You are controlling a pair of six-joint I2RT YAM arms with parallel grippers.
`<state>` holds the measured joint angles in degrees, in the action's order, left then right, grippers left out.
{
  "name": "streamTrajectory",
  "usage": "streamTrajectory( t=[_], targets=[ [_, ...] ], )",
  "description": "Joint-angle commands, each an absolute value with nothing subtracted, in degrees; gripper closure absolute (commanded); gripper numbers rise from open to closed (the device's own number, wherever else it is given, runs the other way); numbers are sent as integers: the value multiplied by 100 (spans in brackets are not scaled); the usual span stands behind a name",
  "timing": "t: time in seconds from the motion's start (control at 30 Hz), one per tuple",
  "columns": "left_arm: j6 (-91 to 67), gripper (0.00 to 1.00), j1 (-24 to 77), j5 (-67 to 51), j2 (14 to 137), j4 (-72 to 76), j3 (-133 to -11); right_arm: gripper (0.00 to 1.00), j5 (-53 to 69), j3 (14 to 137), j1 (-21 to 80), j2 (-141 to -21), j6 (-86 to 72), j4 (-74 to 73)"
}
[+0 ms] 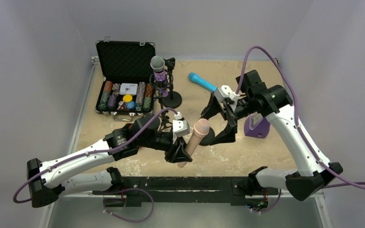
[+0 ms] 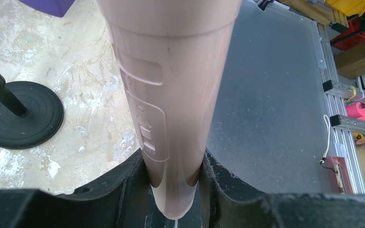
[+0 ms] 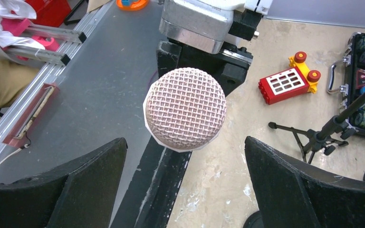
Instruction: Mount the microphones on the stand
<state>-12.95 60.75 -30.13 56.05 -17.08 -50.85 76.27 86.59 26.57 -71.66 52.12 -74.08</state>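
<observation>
**Operator:** Item count?

**Technician:** There are three microphones.
- The purple microphone [image 1: 158, 66] is upright in a stand clip at the back, beside the chip case [image 1: 123, 80].
- The blue microphone [image 1: 202, 81] lies flat on the table [image 1: 247, 152], to the right of that stand.
- The pink microphone [image 1: 193, 142] is tilted head-up over the near middle.

There are two round stand bases, a back base [image 1: 172, 99] and a front base [image 2: 33, 118]. There is also one tripod stand [image 3: 313, 137] and one purple block [image 1: 256, 128].

**Operator:** Pincer condition?

**Technician:** The left gripper [image 1: 184, 151] has its fingers clamped on the pink microphone's lower handle. The right gripper [image 1: 218, 122] has its fingers spread wide and grips nothing. The pink mesh head appears between them, touching neither.

**Operator:** View differences?

**Technician:** The left wrist view alone shows the finger contact and the moulded switch panel on the handle. The right wrist view adds the tripod stand and a red-and-yellow toy block [image 3: 290, 81]. Only the top view shows the purple and blue microphones.

**Operator:** Edges and room?

**Technician:** Pale walls close the left, back and right sides. A black rail [image 1: 185, 183] bounds the near edge, and the pink microphone's tail is near it. Bare tabletop shows behind the blue microphone and in front of the purple block.
</observation>
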Motion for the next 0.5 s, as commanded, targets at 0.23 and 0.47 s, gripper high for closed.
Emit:
streamTrajectory(
  t=[0.23,0.47],
  targets=[
    [-1484,100,6050,-3034,5788,-1340,-5223,5,7855,9217,3184,-7389,4911,-7357],
    [-1521,100,6047,-2840,5804,-1456,-5289,26,7611,9114,3311,-7405,4512,-7046]
  ],
)
